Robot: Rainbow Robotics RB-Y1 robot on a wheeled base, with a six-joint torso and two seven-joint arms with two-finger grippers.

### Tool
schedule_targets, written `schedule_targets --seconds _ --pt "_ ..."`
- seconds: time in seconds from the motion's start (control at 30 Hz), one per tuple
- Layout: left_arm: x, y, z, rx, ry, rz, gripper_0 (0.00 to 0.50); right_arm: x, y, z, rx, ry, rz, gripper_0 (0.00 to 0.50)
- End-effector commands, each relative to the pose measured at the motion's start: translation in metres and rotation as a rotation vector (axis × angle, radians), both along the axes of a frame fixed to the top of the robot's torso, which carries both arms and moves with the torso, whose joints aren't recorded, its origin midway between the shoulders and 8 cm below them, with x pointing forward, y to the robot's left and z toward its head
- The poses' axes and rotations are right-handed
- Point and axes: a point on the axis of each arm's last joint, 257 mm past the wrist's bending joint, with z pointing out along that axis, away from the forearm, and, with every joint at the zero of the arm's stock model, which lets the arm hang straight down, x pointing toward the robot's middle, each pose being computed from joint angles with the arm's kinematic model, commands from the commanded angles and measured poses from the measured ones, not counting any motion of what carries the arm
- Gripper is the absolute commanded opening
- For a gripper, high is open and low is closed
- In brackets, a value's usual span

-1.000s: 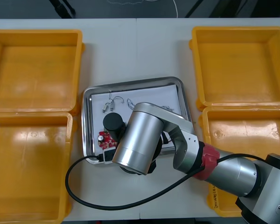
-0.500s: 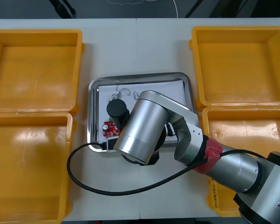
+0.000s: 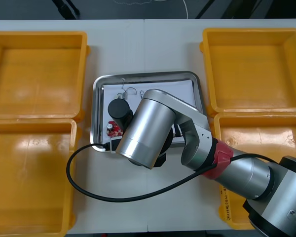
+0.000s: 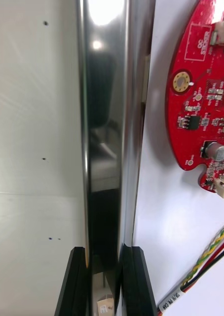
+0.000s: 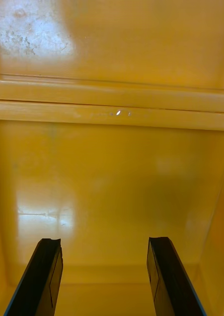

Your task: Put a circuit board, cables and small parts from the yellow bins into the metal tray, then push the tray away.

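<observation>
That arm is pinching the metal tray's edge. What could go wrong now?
The right gripper holds the metal tray by its thin rim, so it might slip or tilt. The circuit board and red and yellow cable lie loose inside and could slide. The tray might catch the nearby yellow bin. The left gripper hangs open over another yellow bin.

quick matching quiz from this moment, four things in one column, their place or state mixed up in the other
1 right gripper
2 left gripper
3 circuit board
4 red and yellow cable

A open, over a yellow bin
B shut on the rim of the metal tray
C flat in the tray, beyond the cable
D in the tray, nearest the right gripper

Pairs: 1-B, 2-A, 3-C, 4-D
</observation>
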Motion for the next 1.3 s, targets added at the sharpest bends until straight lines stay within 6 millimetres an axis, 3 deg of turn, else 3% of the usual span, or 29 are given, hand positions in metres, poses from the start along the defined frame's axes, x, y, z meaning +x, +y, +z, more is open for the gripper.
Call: schedule_targets --seconds 0.03,1.3 --pt "-0.004 0.015 0.016 0.084 -0.02 -0.056 0.5 0.014 0.02 0.035 0.038 -0.076 0.024 0.0" --pt "-0.004 0.015 0.016 0.084 -0.02 -0.056 0.5 0.088 0.027 0.065 0.008 -0.168 -0.025 0.0"
